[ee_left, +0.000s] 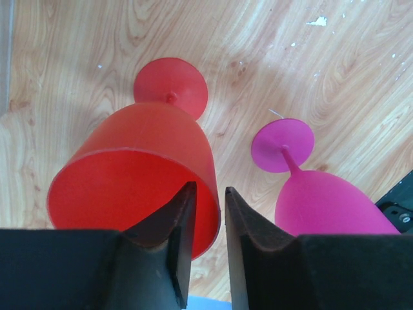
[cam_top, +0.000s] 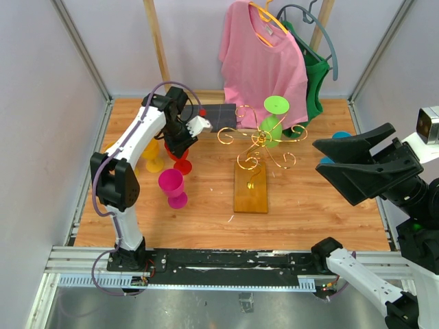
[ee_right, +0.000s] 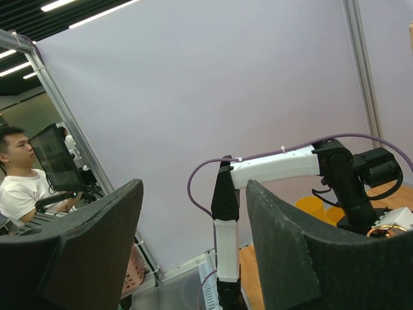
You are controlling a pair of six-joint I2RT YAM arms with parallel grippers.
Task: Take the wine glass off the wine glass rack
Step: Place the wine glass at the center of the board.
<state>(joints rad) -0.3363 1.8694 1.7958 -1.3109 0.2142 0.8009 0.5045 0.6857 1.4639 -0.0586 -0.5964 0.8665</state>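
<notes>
the green wine glass (cam_top: 271,129) is hanging upside down on the wine glass rack (cam_top: 260,144), with its foot uppermost on a gold wire arm and its bowl below. its long axis is running roughly straight up and down. the rack is standing on its wooden base (cam_top: 250,188) near the middle of the bench (cam_top: 309,212). the glass is hanging just right of the middle of the wire and is not yet lifted off.

the right hand (cam_top: 319,156) is lying just right of the glass in the top view. its fingers are spread wide with nothing between them, and the tips are pointing left toward the rack. it is looking large in that view, so it is probably hanging well above the bench. its own camera is showing mostly the wall and the other arm.

the left hand (cam_top: 181,147) is sitting well off to the left, with the wire between it and the glass. its fingers (ee_left: 171,245) are standing a little apart astride the rim of a red glass (ee_left: 129,148), one inside the bowl and one outside. a sliver of wood is showing beside the rim, so i am judging the hand slack, not clamped. a magenta glass (ee_left: 322,200) is standing beside the red one.

the right hand is looking nearer and better placed. it would need to come down and in from the right, closing across the upright axis. i cannot tell which way the wire arm is opening.
</notes>
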